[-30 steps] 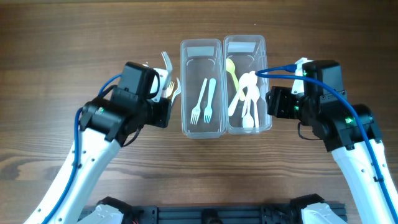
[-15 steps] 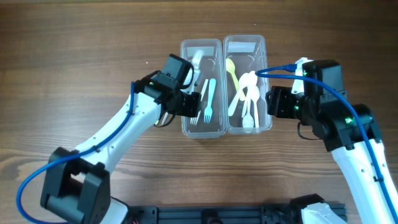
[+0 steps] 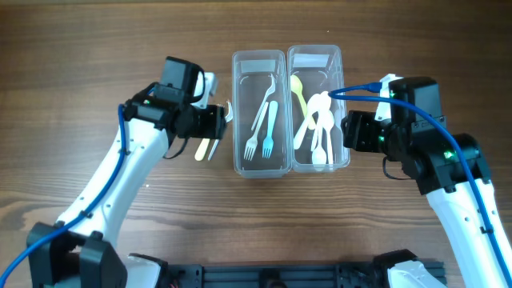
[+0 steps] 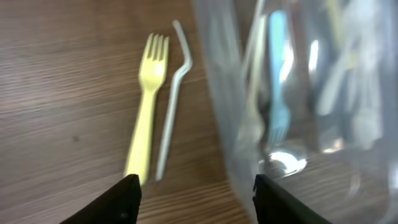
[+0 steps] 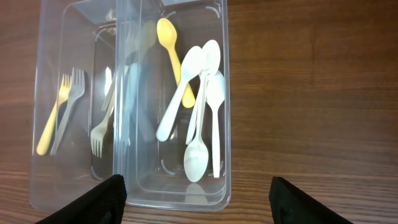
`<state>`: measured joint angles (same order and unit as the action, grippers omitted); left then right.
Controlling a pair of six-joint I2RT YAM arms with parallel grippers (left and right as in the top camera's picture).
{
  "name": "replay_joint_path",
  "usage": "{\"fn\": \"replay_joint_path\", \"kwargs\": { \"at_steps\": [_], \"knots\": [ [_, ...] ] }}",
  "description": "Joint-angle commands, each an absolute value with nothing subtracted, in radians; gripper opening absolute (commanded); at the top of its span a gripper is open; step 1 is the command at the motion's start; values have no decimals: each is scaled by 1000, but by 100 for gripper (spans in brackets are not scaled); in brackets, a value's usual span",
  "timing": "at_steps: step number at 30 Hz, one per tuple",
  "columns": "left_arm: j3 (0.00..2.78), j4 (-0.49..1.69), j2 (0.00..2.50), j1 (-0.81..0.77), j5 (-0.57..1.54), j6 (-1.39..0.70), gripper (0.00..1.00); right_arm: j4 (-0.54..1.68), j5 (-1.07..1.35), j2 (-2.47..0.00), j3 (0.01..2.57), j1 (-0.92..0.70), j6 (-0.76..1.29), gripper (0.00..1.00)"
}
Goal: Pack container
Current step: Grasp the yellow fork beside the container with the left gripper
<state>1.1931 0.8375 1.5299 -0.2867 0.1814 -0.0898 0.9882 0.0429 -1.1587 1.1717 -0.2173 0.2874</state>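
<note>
Containers, two, sit by the far edge of the surface [image 3: 96,48]. Left container [image 3: 237,112]: one blue fork [image 3: 270,128], at least one white fork [image 3: 256,128]. Right container [image 3: 344,104]: one yellow spoon [image 3: 298,94], four white spoons [image 3: 320,128]. Outside, one yellow fork [image 4: 146,118], one clear fork [image 4: 171,106]. Left claw [image 4: 194,183], right claw [image 5: 198,183]: wide, empty.

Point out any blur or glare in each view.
Left wrist: the clear container is close and blurred, with a bright glint low on it; the yellow fork is sharper. Right wrist: sharp, white spoons crisp. Overhead: evenly lit, sharp.
</note>
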Motion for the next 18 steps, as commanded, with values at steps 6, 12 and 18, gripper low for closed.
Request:
{"fn": "replay_joint_path", "kwargs": {
  "at_steps": [6,12,18],
  "knots": [
    [1205,806,1741,-268,-15,214,53,995,23,-1163,1189,-215,299,73],
    [1205,679,1845,-265,-76,233,52,1016,25,-1163,1189,-215,299,73],
    [1205,639,1890,-265,-65,233,55,1014,25,-1163,1189,-215,299,73]
  ]
}}
